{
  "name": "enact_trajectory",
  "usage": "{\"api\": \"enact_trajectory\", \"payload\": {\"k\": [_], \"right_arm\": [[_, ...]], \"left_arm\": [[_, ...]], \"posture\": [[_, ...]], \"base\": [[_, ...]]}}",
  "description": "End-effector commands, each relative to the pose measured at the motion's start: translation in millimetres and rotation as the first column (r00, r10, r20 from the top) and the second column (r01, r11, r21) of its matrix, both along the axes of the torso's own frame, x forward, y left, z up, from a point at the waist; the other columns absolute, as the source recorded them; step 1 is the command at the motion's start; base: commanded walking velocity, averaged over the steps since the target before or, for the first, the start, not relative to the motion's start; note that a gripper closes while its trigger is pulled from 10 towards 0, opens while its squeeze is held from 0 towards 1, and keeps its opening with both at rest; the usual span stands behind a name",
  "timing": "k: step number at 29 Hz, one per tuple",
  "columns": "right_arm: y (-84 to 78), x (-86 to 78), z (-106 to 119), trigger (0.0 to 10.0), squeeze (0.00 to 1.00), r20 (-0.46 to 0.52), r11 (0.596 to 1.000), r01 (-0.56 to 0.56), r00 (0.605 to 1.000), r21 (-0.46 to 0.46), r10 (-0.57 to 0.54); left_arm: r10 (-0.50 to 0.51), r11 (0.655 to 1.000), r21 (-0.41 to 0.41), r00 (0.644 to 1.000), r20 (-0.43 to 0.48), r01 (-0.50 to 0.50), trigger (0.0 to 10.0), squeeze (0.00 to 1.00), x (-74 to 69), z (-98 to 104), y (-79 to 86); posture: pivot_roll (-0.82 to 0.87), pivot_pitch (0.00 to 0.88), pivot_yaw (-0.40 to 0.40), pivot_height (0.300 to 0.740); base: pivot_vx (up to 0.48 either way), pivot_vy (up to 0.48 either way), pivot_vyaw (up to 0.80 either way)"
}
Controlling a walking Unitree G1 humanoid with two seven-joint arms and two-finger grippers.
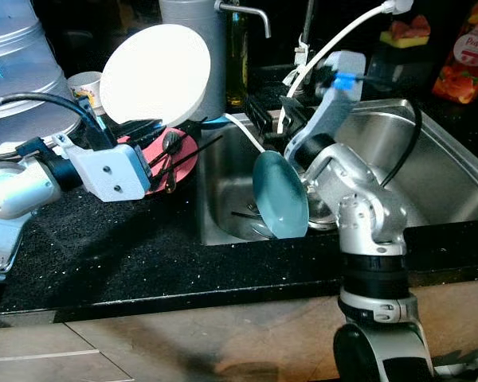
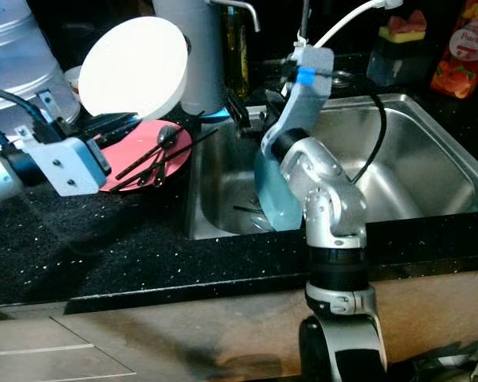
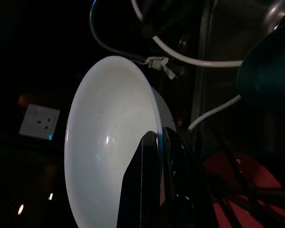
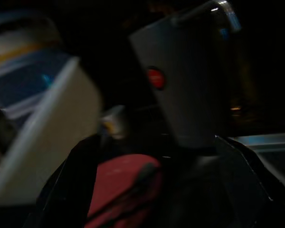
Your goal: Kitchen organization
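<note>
Left claw clamped on white plate rim, above red plate beside sink. Probably rigid, slick, breakable; rim grip suits. Right claw: cannot tell.

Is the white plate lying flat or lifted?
Lifted: the round white plate stands tilted on edge above the counter, left gripper clamped on its rim.

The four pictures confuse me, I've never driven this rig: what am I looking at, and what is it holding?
The two bright pictures come from the humanoid robot's head, looking down at a black kitchen counter and steel sink. The two dark ones come from wrist cameras. The left gripper pinches the rim of a white plate, held tilted above a red plate carrying dark cutlery. The right arm reaches over the sink, where a teal plate leans; whether its gripper is open is unclear.
</note>
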State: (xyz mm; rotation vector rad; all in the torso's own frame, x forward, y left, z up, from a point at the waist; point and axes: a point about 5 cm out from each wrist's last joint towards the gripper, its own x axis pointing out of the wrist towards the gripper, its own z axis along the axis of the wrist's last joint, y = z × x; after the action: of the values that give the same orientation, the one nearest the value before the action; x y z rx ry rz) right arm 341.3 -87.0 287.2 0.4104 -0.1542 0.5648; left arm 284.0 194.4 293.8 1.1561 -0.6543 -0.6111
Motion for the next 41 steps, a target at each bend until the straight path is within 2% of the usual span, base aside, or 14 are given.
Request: {"api": "enact_trajectory", "payload": {"k": [1,3,17,20,23,33,37,41], "right_arm": [[2.5,-3.1,6.5,10.0,0.0,0.001,0.998,-0.04,0.999,0.046,0.04],[4.2,-4.2,10.2,10.0,0.0,-0.002,0.995,-0.07,0.998,0.077,0.07],[8.7,-9.1,7.6,10.0,0.0,-0.036,0.992,-0.12,0.992,0.028,0.121],[6.3,-7.1,8.8,10.0,0.0,-0.046,0.994,-0.097,0.994,0.053,0.099],[-0.8,-3.9,13.3,10.0,0.0,-0.057,0.989,-0.069,0.995,0.127,0.077],[-1.9,-5.3,16.6,10.0,0.0,-0.069,0.976,-0.087,0.992,0.199,0.102],[1.6,-6.8,13.2,10.0,0.0,-0.06,0.991,-0.086,0.994,0.102,0.093],[7.4,-8.3,9.7,10.0,0.0,-0.064,0.993,-0.096,0.993,0.064,0.1]], "left_arm": [[-0.022,0.999,0.036,1.0,0.0,0.022,0.0,0.0,-2.4,-3.9,-5.1],[-0.041,0.997,0.058,0.999,-0.005,0.041,0.0,0.0,-2.0,-8.5,-10.5],[-0.104,0.991,0.08,0.994,-0.015,0.105,0.0,0.0,-4.7,-16.1,-26.7],[-0.066,0.995,0.071,0.998,-0.026,0.067,0.0,0.0,-0.7,-18.5,-21.0],[-0.043,0.996,0.074,0.999,-0.026,0.045,0.0,0.0,1.4,-18.2,-16.4],[-0.062,0.996,0.065,0.998,-0.021,0.063,0.0,0.0,1.6,-18.2,-21.7],[-0.083,0.995,0.051,0.996,-0.022,0.084,0.0,0.0,1.3,-17.8,-26.4],[-0.119,0.991,0.055,0.992,-0.03,0.121,0.0,0.0,0.3,-21.2,-36.1]], "posture": [[0.05,0.013,0.035,0.74],[0.04,0.014,0.038,0.74],[0.04,0.015,0.041,0.74],[0.04,0.015,0.042,0.74],[0.04,0.018,0.042,0.74],[0.04,0.016,0.047,0.74],[0.04,0.016,0.049,0.74],[0.04,0.018,0.051,0.74]], "base": [[0.0,0.0,0.0],[0.0,0.0,0.0],[0.0,0.0,0.0],[0.0,0.0,0.0],[0.0,0.0,0.0],[0.0,0.0,0.0],[0.0,0.0,0.0],[0.0,0.0,0.0]]}}
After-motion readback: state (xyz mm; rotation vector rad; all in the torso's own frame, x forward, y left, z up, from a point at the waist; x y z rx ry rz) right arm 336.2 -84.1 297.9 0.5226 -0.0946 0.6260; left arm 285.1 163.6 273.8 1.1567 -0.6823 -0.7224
